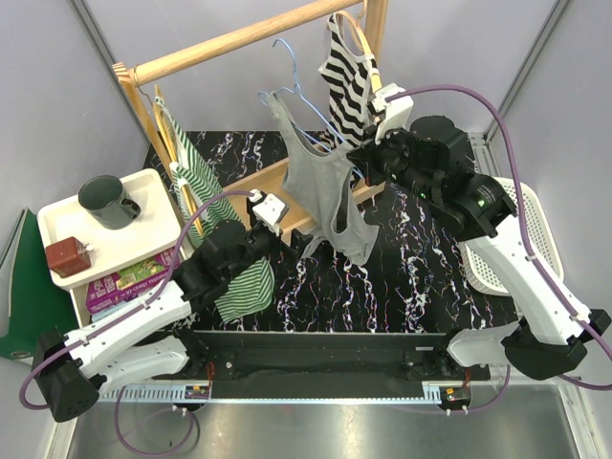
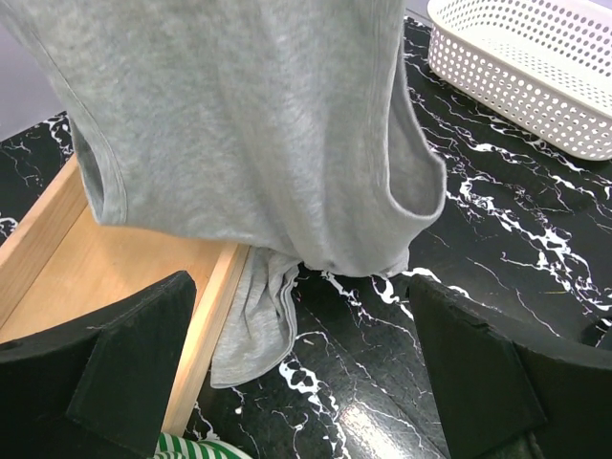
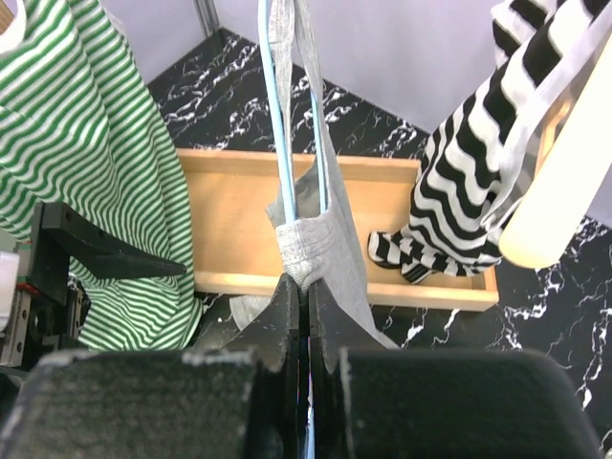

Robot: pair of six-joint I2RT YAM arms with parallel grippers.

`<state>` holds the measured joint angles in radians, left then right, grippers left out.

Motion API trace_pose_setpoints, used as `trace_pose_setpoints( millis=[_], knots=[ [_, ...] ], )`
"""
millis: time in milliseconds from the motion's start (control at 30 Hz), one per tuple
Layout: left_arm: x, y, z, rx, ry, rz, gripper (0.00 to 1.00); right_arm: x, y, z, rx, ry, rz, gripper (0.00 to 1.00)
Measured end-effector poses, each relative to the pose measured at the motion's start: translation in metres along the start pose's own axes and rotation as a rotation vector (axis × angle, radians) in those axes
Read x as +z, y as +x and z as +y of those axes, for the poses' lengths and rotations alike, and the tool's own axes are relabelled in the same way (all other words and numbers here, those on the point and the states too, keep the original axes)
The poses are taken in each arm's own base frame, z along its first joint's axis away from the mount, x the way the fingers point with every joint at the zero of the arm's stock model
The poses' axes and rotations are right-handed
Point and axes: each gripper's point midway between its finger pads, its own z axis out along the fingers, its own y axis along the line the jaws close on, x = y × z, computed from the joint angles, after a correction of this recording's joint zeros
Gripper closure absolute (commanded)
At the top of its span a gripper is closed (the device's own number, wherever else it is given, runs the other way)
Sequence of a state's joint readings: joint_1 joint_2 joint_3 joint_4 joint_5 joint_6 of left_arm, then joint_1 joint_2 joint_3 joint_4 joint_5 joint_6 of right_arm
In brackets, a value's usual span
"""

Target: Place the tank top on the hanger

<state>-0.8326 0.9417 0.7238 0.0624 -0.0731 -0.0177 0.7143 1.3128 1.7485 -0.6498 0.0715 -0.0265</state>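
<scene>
Cloth hangs mid-frame from above: we see the grey tank top (image 1: 320,182) draped on the light-blue hanger (image 1: 295,75) under the wooden rack (image 1: 239,38). The right end effector (image 1: 368,158) sits at its shoulder, the left end effector (image 1: 292,234) low near its hem. From the left wrist, we find the fingers (image 2: 115,373) spread wide, released, holding nothing, the hem dangling ahead of them over the surface (image 2: 478,220) and a wooden tray (image 2: 86,277). From the right wrist, we see fingers clenched on the top's folded edge, right beside the hanger wire.
</scene>
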Motion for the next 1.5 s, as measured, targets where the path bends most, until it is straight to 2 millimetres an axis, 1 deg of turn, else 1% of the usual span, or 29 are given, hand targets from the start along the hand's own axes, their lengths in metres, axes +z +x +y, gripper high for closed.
trace_pose_setpoints(
  millis=[200,333,400,533,667,800,900,1133,1233,1267,1333,1367,1400,1467,1500],
  knots=[
    [-0.001,-0.001,0.001,0.000,-0.008,-0.003,0.01,-0.004,-0.019,0.000,-0.008,0.000,-0.043,1.00],
    [-0.001,0.001,0.001,0.000,-0.009,0.001,0.01,-0.002,-0.031,0.000,-0.010,-0.002,-0.068,1.00],
    [-0.001,0.003,0.002,0.001,-0.009,0.005,0.01,0.001,-0.035,0.001,-0.010,-0.002,-0.076,1.00],
    [-0.001,0.004,0.002,0.001,-0.010,0.007,0.01,0.015,-0.043,0.002,-0.016,-0.002,-0.085,1.00],
    [-0.001,0.005,0.002,0.001,-0.010,0.008,0.01,0.033,-0.046,0.003,-0.021,-0.002,-0.080,1.00],
    [-0.003,0.002,0.002,0.000,-0.010,-0.001,0.01,0.047,-0.049,0.004,-0.023,-0.002,-0.079,1.00],
    [-0.005,-0.001,0.002,-0.001,-0.010,-0.009,0.01,0.053,-0.050,0.004,-0.023,-0.002,-0.077,1.00],
    [-0.008,-0.003,0.003,-0.001,-0.016,-0.018,0.01,0.062,-0.041,0.006,0.001,-0.001,-0.059,1.00],
    [-0.008,-0.003,0.003,-0.002,-0.016,-0.017,0.01,0.065,-0.036,0.007,0.020,-0.002,-0.048,0.84],
    [-0.008,-0.003,0.003,-0.002,-0.016,-0.017,0.01,0.066,-0.034,0.007,0.026,-0.002,-0.042,0.73],
    [-0.007,-0.002,0.002,-0.002,-0.014,-0.012,0.01,0.067,-0.030,0.008,0.038,-0.003,-0.035,0.60],
    [-0.005,0.000,0.001,-0.001,-0.010,-0.007,0.01,0.067,-0.029,0.008,0.041,-0.004,-0.035,0.57],
    [-0.003,0.003,-0.001,0.001,-0.004,0.004,0.01,0.067,-0.029,0.008,0.045,-0.005,-0.037,0.47],
    [0.002,0.012,-0.008,0.006,0.013,0.031,0.01,0.063,-0.029,0.008,0.052,-0.007,-0.040,0.35],
    [0.005,0.018,-0.012,0.010,0.024,0.049,0.01,0.060,-0.030,0.008,0.055,-0.008,-0.044,0.24]
  ],
)
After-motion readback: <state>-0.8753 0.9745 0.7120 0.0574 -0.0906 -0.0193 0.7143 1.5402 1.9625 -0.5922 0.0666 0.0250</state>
